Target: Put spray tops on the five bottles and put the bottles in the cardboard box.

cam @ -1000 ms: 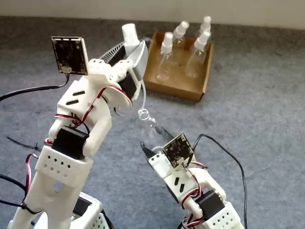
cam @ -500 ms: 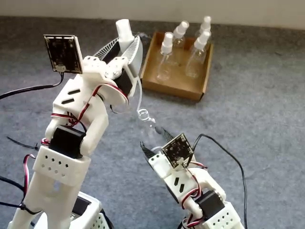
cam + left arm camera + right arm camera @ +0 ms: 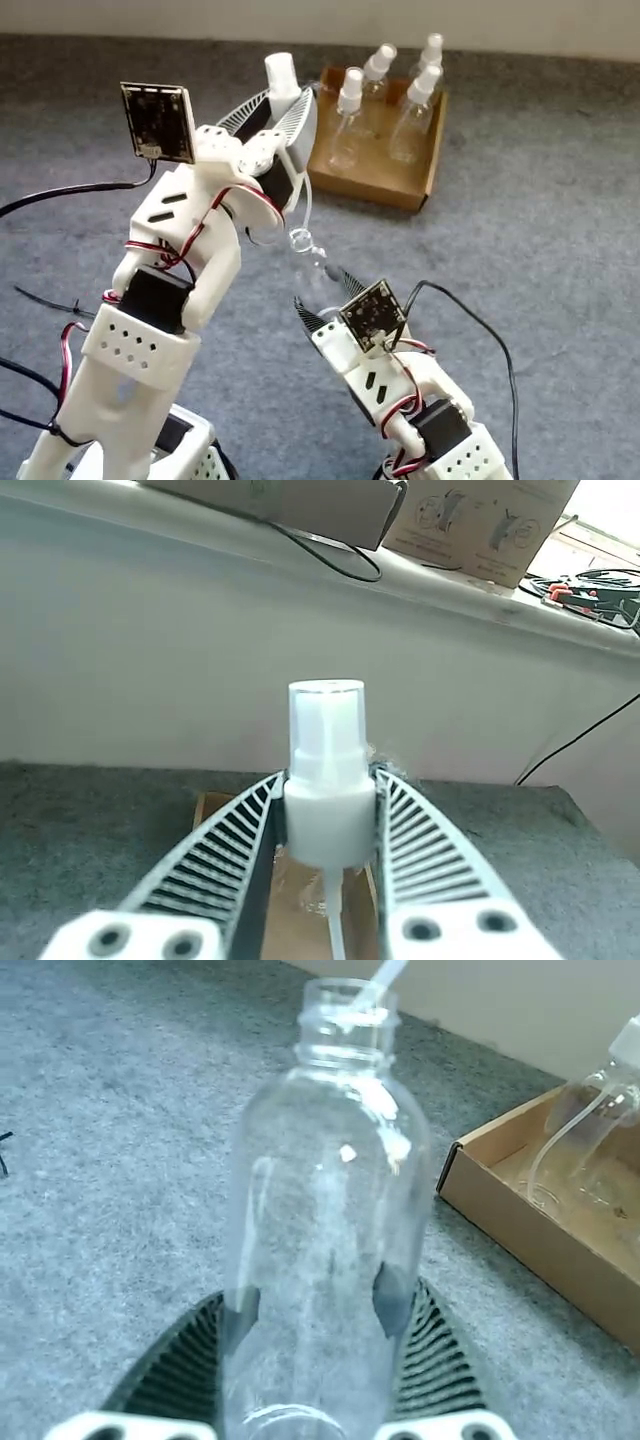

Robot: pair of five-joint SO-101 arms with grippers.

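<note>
Four capped bottles [image 3: 350, 120] in the cardboard box [image 3: 370, 190], at the far side of the grey surface [image 3: 540, 260]. Fifth bottle [image 3: 330, 1160] uncapped, on the near side of the box and apart from it, clamped around its body by the right end effector [image 3: 312, 1305]. Spray top [image 3: 326, 720] pinched tight between the two ribbed fingers of the left end effector [image 3: 329, 773], raised above that bottle. Thin tube hanging down from the top, tip at the open mouth of the bottle.

The high view looks steeply down over the grey table [image 3: 540, 300] and cardboard box [image 3: 375, 170]; each wrist view looks low and close across it, both seemingly catching that box's edge.
</note>
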